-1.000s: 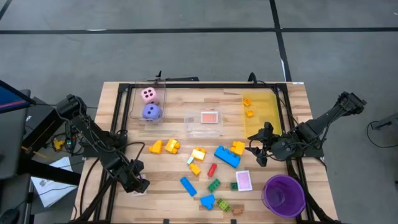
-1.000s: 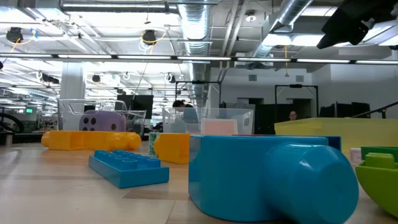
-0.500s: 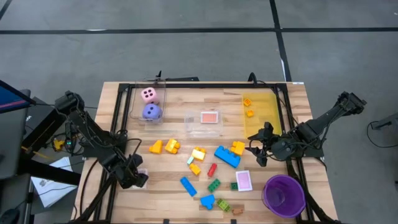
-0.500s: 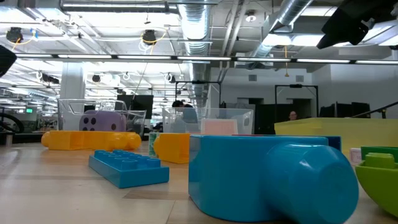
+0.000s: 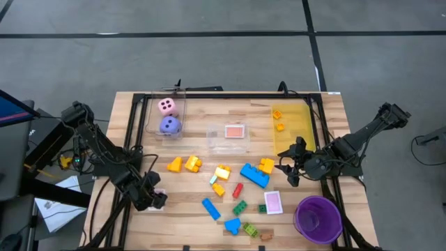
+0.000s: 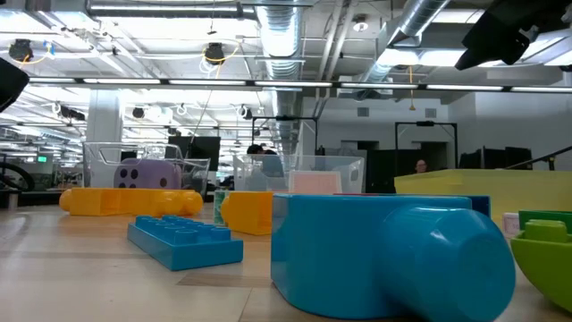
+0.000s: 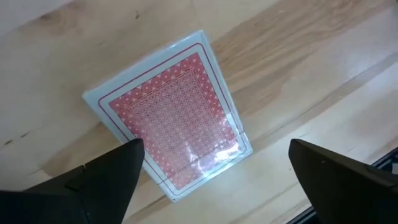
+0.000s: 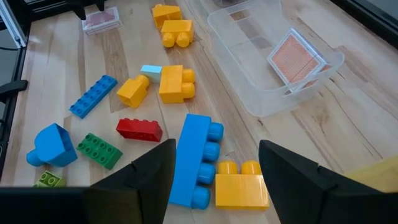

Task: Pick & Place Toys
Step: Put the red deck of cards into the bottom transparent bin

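The left gripper is held low over the bench at its left edge, jaws spread wide above a pink-backed card lying flat, untouched. Bricks are scattered mid-bench. The right gripper is held just beside a yellow brick, jaws partly open, empty. Farther off, two dice sit in a clear bin.

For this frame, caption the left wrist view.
Open left end effector poised over a pink-backed playing card lying flat on the wooden table.

Big blue brick up close
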Motion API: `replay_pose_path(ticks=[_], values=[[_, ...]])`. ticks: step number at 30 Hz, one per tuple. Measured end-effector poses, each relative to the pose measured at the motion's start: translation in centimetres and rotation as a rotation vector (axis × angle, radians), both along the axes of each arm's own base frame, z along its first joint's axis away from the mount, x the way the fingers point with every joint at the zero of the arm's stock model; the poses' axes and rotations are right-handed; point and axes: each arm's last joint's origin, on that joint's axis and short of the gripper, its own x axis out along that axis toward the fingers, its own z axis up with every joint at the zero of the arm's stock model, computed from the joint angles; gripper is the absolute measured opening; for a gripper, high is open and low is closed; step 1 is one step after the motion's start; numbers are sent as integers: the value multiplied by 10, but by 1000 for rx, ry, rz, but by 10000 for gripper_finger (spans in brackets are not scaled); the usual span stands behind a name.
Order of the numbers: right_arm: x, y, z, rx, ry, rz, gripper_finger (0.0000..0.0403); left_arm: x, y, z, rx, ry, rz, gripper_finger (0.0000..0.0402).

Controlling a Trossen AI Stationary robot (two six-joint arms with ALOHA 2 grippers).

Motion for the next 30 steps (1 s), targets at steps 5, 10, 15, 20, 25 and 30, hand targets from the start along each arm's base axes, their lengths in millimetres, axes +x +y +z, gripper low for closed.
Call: replay_pose_path(ticks=[5, 10, 15, 20, 25, 30], values=[[0, 0, 0, 8, 5, 8, 223, -5, 5, -10, -18, 37, 29, 399], [0, 1, 0, 12, 7, 13, 223, -6, 5, -14, -35, 41, 35, 399], [0, 0, 0, 12, 7, 12, 223, -7, 6, -13, -77, 72, 39, 400], [0, 0, 0, 15, 6, 10, 223, -10, 8, -9, -91, 76, 41, 400], [0, 0, 0, 14, 6, 11, 223, -15, 14, -6, -76, 94, 55, 400], [0, 0, 0, 14, 6, 11, 223, -18, 18, -4, -68, 91, 60, 400]])
